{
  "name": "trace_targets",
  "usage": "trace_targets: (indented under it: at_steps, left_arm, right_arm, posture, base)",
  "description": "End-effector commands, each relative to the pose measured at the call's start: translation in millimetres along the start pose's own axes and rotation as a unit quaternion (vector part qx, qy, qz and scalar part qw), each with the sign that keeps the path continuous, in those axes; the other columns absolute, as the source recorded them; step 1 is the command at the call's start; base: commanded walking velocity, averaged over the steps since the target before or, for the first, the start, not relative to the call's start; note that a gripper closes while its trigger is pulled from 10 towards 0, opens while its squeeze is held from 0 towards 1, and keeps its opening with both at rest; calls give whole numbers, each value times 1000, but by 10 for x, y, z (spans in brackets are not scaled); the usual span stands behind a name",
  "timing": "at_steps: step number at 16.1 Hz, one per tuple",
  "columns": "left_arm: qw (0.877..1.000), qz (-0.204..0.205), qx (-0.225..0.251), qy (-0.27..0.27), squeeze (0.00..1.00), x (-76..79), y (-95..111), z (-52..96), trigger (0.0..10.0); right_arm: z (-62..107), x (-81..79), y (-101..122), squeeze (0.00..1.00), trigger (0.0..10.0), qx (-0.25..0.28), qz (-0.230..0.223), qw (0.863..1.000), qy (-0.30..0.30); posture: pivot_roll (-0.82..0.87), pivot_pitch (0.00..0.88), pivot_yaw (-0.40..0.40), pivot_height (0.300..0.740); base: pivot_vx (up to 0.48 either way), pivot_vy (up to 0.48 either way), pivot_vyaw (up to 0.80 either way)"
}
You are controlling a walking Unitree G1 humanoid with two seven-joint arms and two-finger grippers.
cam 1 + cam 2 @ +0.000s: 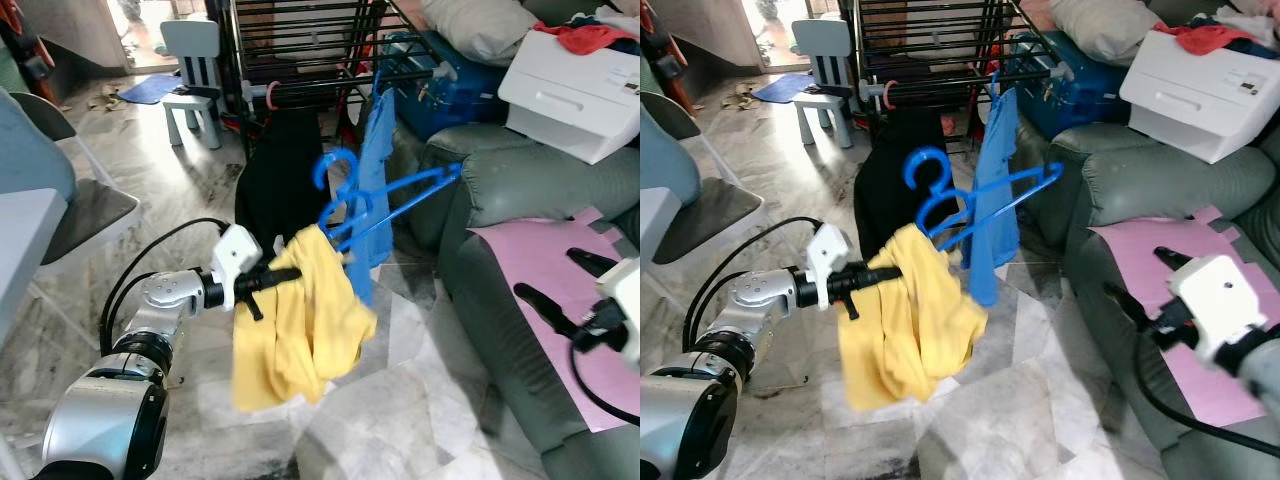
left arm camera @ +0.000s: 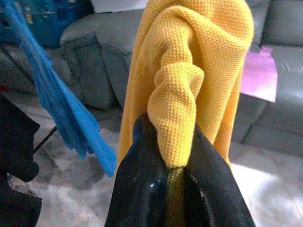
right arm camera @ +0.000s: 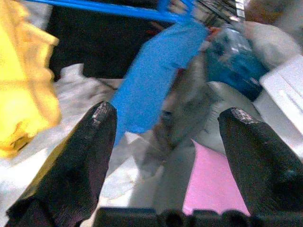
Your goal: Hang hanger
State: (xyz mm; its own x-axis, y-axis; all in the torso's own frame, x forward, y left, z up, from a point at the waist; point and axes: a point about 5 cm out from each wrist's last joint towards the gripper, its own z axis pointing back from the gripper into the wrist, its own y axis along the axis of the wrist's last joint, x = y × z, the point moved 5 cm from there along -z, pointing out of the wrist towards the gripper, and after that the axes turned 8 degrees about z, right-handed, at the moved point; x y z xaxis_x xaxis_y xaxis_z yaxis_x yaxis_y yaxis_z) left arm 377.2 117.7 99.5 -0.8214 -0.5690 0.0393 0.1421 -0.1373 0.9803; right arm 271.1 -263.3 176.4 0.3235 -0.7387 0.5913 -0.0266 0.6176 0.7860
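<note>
**Hanger half loaded and lifted, not yet on the rack**

The blue hanger (image 1: 385, 205) is in the air in front of me, tilted, with a yellow shirt (image 1: 300, 325) bunched on its lower end. My left gripper (image 1: 280, 278) has its fingers (image 2: 147, 189) clenched on a fold of that yellow cloth, and that grip is what I judge to be carrying shirt and hanger together. The hook (image 1: 335, 165) points up and is free; it sits near the black drying rack (image 1: 300, 45) but below its bars and apart from them.

My right gripper (image 3: 165, 156) hovers over the grey sofa (image 1: 520, 190), above a pink sheet (image 1: 540, 260), with its fingers spread wide and holding nothing.

So as I read it, dressing the hanger looks only half done. What is left is to get the bare arm into the shirt, then the hanging itself: raise the hook to a rack bar beside the blue garment (image 1: 378, 140) already hung there, seat it, then let go.
</note>
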Motion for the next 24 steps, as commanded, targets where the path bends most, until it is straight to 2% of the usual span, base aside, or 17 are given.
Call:
trace_targets:
  at_steps: [1,2,3,6,7,8,9,11,13,14,16,18,19,20,21,22,24]
  left_arm:
    - [999,9,41,30,0,-98,178,-6,0]
    - [998,22,53,27,0,-89,200,-17,0]
    - [997,36,69,2,0,-22,236,-54,0]
    - [995,26,87,-47,0,122,329,-148,0]
    - [991,21,98,-91,0,253,405,-229,0]
    - [987,14,100,-125,0,351,437,-267,0]
    - [983,7,101,-153,0,431,459,-287,0]
    - [971,-14,99,-218,0,599,489,-283,0]
    - [962,-51,71,-259,0,681,403,-216,0]
    - [960,-64,61,-266,0,697,373,-198,0]
    - [955,-84,78,-275,0,740,474,-233,0]
    - [950,-95,90,-282,0,787,558,-279,0]
    - [948,-112,102,-278,0,821,626,-341,0]
    - [947,-116,108,-278,0,837,656,-365,0]
    - [947,-117,111,-278,0,843,675,-378,0]
    - [946,-119,118,-278,0,856,713,-397,0]
    - [943,-119,133,-280,0,891,792,-434,0]
  right_arm:
    - [-51,-75,51,1000,10000,4,-10,1000,-19]
    - [-97,-257,-75,875,10000,-36,-56,998,19]
    - [-155,-607,-98,0,10000,-41,-139,986,84]
    - [-271,-647,-121,0,10000,-36,-175,983,42]
    - [-361,-435,-124,533,10000,-2,-234,971,-52]
    - [-393,-374,-162,1000,10000,0,-261,962,-80]
    - [-413,-392,-176,1000,10000,2,-280,957,-76]
    - [-455,-459,-268,1000,10000,-20,-246,966,-79]
    - [-461,-494,-280,1000,10000,-15,-280,957,-70]
    - [-461,-480,-293,1000,10000,-15,-283,956,-74]
    - [-479,-590,-210,1000,10000,7,-314,949,-37]
    - [-486,-795,-90,1000,10000,26,-331,943,26]
    - [-438,-1053,39,1000,10000,37,-318,942,102]
    - [-404,-1143,64,1000,10000,38,-314,940,127]
    - [-384,-1168,52,1000,10000,35,-314,939,135]
    - [-350,-1195,36,902,10000,33,-323,935,145]
    - [-298,-1254,10,898,10000,27,-329,930,162]
  posture:
    - [-17,0,3,740]
    - [-18,0,6,740]
    - [-18,0,6,740]
    - [-18,0,5,740]
    - [-13,0,-1,740]
    - [-11,0,-3,740]
    - [-8,0,-4,740]
    - [-4,0,-5,740]
    - [-1,0,-5,740]
    - [0,0,-4,740]
    - [1,0,-3,740]
    - [0,0,-2,740]
    - [-2,0,-3,740]
    - [-3,0,-2,740]
    - [-5,0,0,740]
    - [-5,0,0,740]
    - [-6,0,1,740]
  base:
    - [0,0,0]
    - [0,0,0]
    - [0,0,0]
    - [0,0,0]
    - [0,0,0]
    - [0,0,0]
    - [0,0,0]
    - [0,0,0]
    - [0,0,0]
    - [0,0,0]
    - [0,0,0]
    - [0,0,0]
    - [0,0,0]
    - [0,0,0]
    - [0,0,0]
    - [0,0,0]
    - [0,0,0]
